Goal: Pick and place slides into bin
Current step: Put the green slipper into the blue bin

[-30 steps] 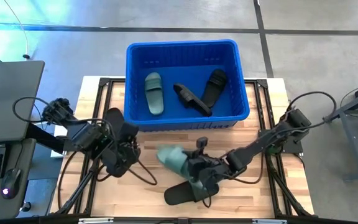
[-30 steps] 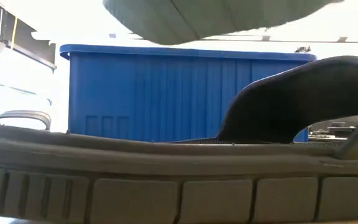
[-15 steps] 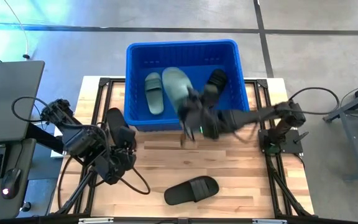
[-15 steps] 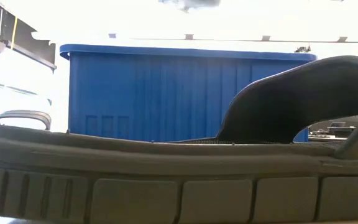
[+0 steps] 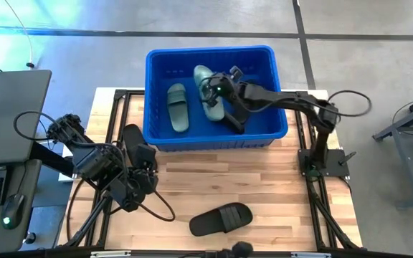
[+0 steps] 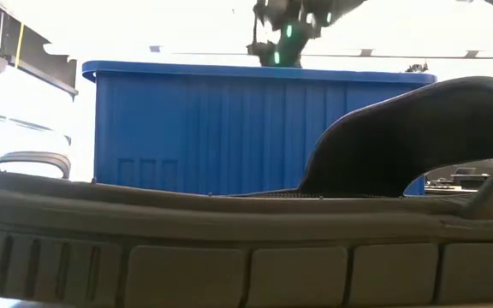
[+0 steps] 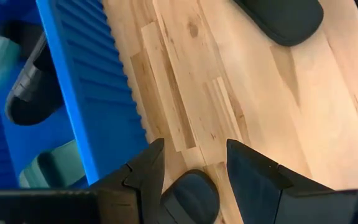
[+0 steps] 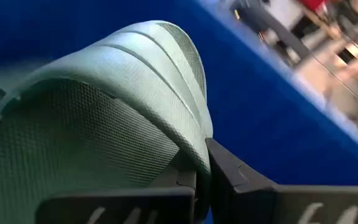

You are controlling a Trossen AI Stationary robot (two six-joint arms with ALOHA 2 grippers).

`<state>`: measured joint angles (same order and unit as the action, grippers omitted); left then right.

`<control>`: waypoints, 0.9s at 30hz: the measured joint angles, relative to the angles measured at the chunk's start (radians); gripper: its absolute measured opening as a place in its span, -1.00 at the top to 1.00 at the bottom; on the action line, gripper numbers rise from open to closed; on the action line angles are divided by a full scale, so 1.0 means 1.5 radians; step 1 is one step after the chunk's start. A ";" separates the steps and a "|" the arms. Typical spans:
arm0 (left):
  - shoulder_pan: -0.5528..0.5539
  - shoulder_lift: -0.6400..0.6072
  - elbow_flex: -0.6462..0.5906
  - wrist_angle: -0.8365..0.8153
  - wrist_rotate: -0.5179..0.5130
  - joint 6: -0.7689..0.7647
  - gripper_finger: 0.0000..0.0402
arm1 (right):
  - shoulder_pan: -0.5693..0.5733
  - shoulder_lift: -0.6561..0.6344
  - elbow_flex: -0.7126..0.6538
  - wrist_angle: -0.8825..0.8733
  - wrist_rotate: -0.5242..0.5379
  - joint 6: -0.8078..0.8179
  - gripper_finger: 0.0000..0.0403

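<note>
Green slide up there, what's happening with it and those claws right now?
Right claw over the blue bin, shut on green slide. Left claw open, high up by a black slide. Another black slide on table. Nothing blocking.

Both arms are showing as dark, nearly black, jointed links with chunky housings at each joint. Thin black cables are looping loosely off the left arm (image 5: pixel 95 161) and trailing over its base, and another is arching above the right arm (image 5: pixel 292 102) near its upright column. The left gripper (image 7: pixel 191 168) is presenting two matte black, wedge-shaped fingers (image 7: pixel 253 177) with angular facets. A small green light is glowing on the right wrist housing (image 6: pixel 285 21) (also visible from overhead).
</note>
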<state>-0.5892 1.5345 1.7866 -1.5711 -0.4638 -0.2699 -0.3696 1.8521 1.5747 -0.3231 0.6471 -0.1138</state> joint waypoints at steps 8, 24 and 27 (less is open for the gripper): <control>0.000 0.000 0.000 0.000 -0.001 0.001 0.22 | -0.032 0.088 -0.046 0.076 0.064 -0.034 1.00; 0.000 0.000 0.000 0.000 -0.001 -0.003 0.22 | -0.033 0.102 -0.048 0.100 -0.069 -0.115 0.36; 0.000 0.000 0.000 0.000 -0.001 -0.003 0.22 | -0.029 0.103 -0.050 0.126 -0.095 -0.116 0.20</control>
<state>-0.5896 1.5349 1.7866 -1.5706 -0.4648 -0.2749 -0.4125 2.0068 1.5002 -0.1335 0.5049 -0.2877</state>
